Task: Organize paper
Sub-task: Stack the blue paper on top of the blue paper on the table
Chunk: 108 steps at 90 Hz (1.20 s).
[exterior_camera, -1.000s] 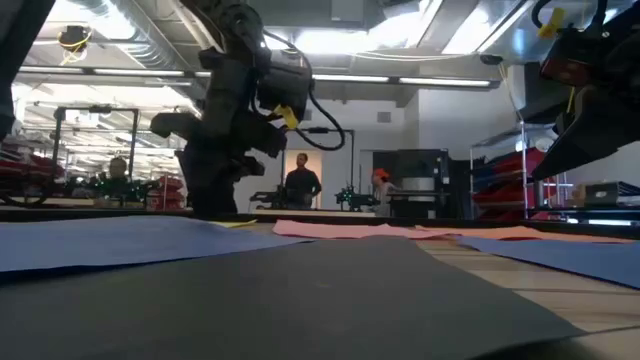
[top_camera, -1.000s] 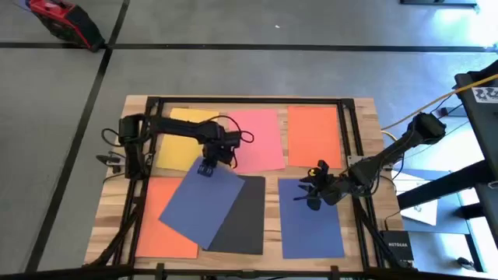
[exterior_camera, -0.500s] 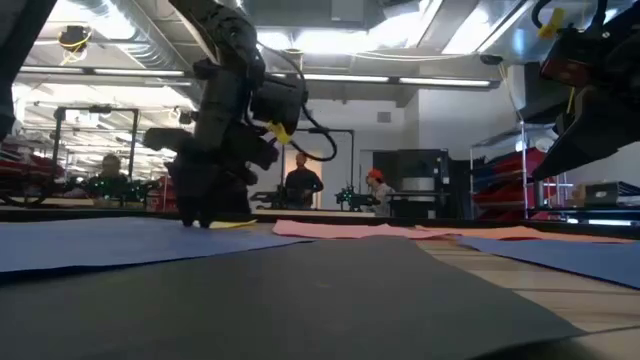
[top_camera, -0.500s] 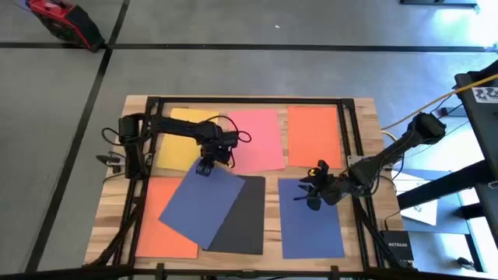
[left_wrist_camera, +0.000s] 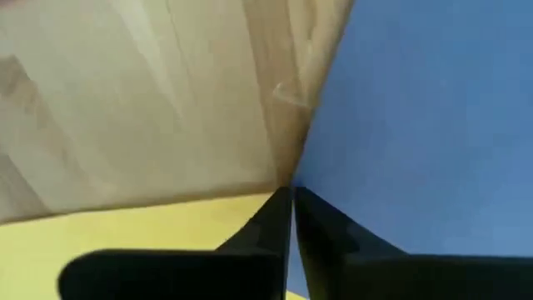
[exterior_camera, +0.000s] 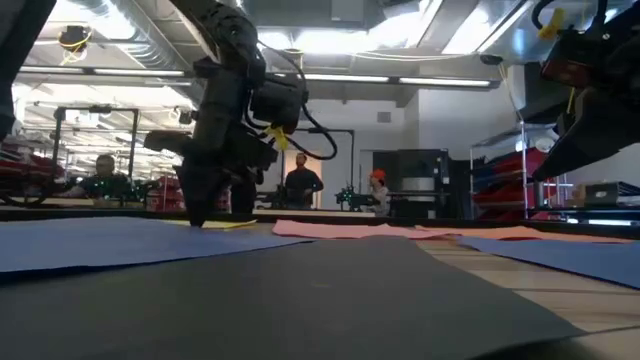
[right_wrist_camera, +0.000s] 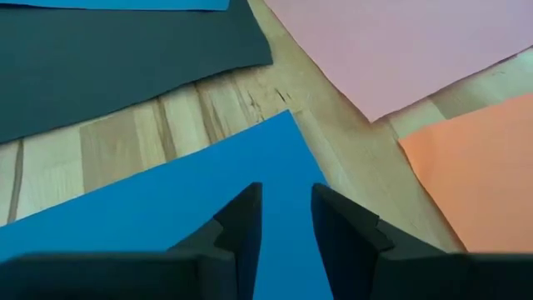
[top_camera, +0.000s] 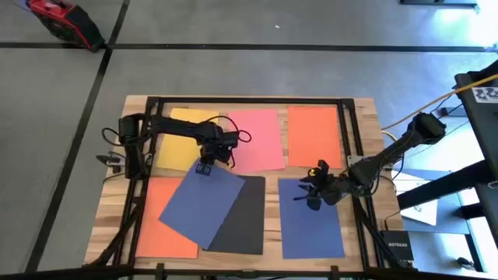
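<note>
Where the tilted blue sheet (top_camera: 201, 204) corners — left claw (top_camera: 204, 169) down, fingers pressed together, nothing visibly between.

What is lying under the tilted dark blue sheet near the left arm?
The tilted dark blue sheet overlaps the black sheet, an orange sheet and a corner of the yellow sheet. The left claw is at its upper corner. Anything else beneath it is covered.
</note>
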Each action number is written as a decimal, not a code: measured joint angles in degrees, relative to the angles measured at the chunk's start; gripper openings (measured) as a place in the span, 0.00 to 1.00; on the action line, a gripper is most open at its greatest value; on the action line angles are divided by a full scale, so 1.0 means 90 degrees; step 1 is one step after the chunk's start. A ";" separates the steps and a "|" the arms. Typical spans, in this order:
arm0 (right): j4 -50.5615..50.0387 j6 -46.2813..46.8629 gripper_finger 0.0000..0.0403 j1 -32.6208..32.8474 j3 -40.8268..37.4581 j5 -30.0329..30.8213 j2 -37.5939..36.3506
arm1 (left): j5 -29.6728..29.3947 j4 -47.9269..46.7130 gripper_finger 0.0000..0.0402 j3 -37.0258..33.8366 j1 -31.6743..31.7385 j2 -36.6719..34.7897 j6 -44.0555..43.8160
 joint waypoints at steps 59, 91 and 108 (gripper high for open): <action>-0.0002 0.0013 0.24 0.0000 0.0000 -0.0008 0.0000 | 0.1454 -0.0930 0.38 0.0351 0.0370 0.0002 -0.2441; -0.0004 0.0021 0.24 -0.0002 0.0000 -0.0017 0.0000 | 0.1091 -0.0530 0.36 0.0351 0.0244 -0.0018 -0.3329; -0.0015 0.0021 0.24 -0.0001 0.0000 -0.0007 0.0000 | -0.0334 -0.0726 0.23 0.0351 -0.0219 0.0010 -0.3332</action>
